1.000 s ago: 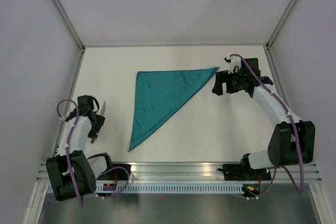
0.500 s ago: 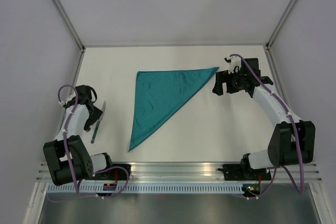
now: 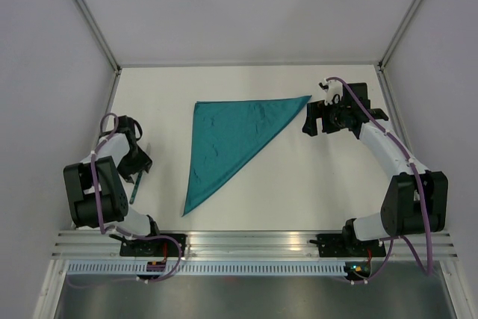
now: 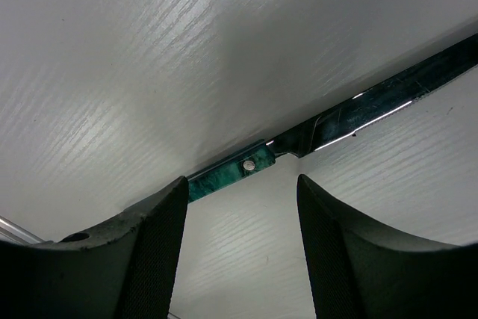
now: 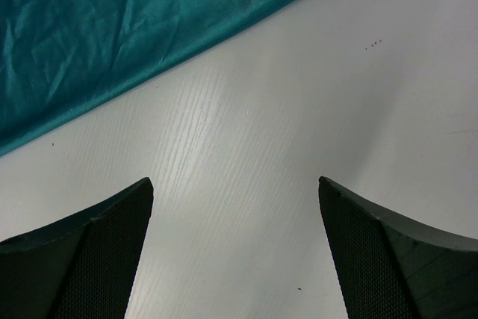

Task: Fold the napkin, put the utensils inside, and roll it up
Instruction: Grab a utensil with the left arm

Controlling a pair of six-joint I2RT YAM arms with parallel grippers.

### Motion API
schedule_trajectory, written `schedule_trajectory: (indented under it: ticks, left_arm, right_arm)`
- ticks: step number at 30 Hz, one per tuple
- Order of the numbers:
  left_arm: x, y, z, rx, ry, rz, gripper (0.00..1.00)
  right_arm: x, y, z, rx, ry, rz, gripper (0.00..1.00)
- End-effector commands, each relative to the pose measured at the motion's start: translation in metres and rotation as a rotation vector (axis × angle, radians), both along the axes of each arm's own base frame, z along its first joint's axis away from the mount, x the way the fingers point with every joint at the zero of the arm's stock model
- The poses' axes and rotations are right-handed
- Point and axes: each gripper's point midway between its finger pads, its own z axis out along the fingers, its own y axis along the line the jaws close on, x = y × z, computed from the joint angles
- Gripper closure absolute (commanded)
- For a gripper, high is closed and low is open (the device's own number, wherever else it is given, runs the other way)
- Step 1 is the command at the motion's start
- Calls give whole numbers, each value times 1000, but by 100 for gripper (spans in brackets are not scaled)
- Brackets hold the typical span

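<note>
The teal napkin (image 3: 231, 136) lies folded into a triangle in the middle of the table. Its edge shows at the top of the right wrist view (image 5: 112, 28). A knife (image 3: 134, 190) with a green marbled handle lies at the left; only its handle and blade tip show from above. In the left wrist view the knife (image 4: 246, 165) lies flat across the table just beyond my fingertips, its steel blade running to the upper right. My left gripper (image 3: 135, 158) (image 4: 240, 193) is open and empty over it. My right gripper (image 3: 307, 119) (image 5: 234, 184) is open and empty beside the napkin's right corner.
Grey walls and a metal frame enclose the white table (image 3: 314, 184). The left wall runs close to the left arm. A slotted rail (image 3: 246, 240) with the arm bases lies along the near edge. No other utensil shows.
My left gripper has shifted slightly forward and turned over the knife, and now covers part of its blade in the top view. The right arm and the napkin have not moved.
</note>
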Motion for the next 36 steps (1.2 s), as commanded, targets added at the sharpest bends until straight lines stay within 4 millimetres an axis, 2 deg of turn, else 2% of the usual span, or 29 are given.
schedule_trajectory:
  ticks: [1,14,28,36]
  left_arm:
    - [15,1,5,-6,-12,-63,35]
    - [18,-5,-8,-11,49,-82,37]
    - [24,-34,-34,-80,100,-123,48]
    - [36,-47,-36,-122,73,-127,53]
  right_arm:
    - [2,-3,-1,-15,-3,-17,4]
    - [1,-3,-1,-20,-4,-17,4]
    - [2,-3,-3,-19,4,-14,4]
    - [2,-3,-5,-21,8,-12,4]
